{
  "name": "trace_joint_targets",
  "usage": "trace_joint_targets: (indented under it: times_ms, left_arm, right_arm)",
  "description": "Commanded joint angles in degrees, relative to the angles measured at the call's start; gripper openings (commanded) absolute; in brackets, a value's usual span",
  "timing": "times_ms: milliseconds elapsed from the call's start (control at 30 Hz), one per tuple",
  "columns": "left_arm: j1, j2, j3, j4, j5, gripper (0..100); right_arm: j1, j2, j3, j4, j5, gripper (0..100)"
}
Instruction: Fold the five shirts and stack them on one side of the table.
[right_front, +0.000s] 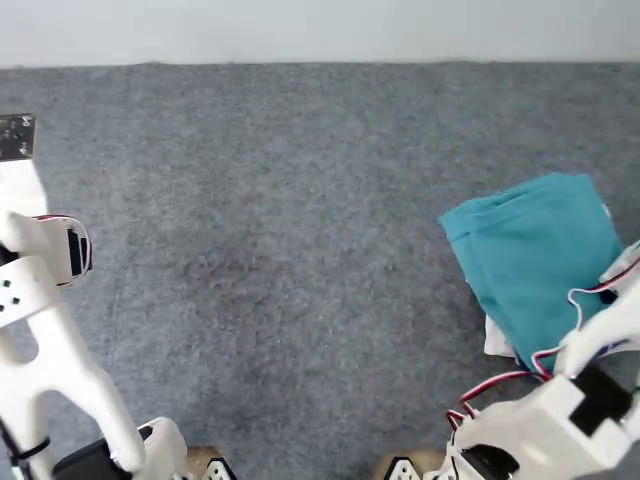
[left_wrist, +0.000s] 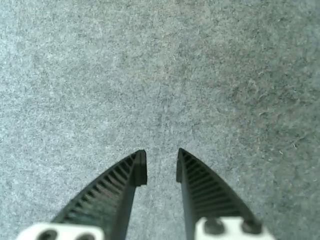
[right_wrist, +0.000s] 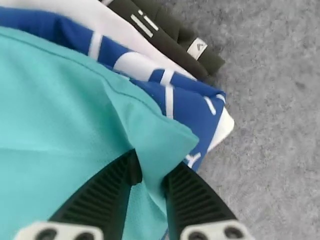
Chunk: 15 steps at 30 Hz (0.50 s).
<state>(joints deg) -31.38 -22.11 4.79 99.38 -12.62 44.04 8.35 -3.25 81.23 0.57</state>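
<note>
A folded teal shirt (right_front: 535, 260) tops a stack at the table's right side. In the right wrist view the teal shirt (right_wrist: 60, 110) lies over a blue shirt with white stripes (right_wrist: 187, 102), a white shirt (right_wrist: 107, 22) and a dark shirt (right_wrist: 167, 32). My right gripper (right_wrist: 150, 172) sits at the teal shirt's corner, its fingers pinched on a raised fold of the cloth. My left gripper (left_wrist: 161, 167) hangs over bare grey felt (left_wrist: 160, 75) at the table's left, narrowly open, holding nothing.
Grey felt (right_front: 300, 220) covers the table up to a pale wall (right_front: 320, 30) at the back. The left arm (right_front: 50, 330) stands at the left edge and the right arm (right_front: 560, 410) at the front right, beside the stack.
</note>
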Motion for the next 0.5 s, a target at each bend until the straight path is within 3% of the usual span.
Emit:
trace_joint_targets:
  times_ms: [0,367,467]
  left_arm:
    - [0.4,-1.5,0.0,1.0,0.4,11]
    - [0.4,-1.5,2.3,1.0,0.4,11]
    - [0.4,-1.5,2.3,1.0,0.4,11]
  right_arm:
    - [1.4,2.4,0.0,-2.9,0.6,0.9]
    - [2.7,5.6,-0.3,-3.6,0.7,1.3]
    - [2.7,2.9,-3.2,1.5,0.7,8.0]
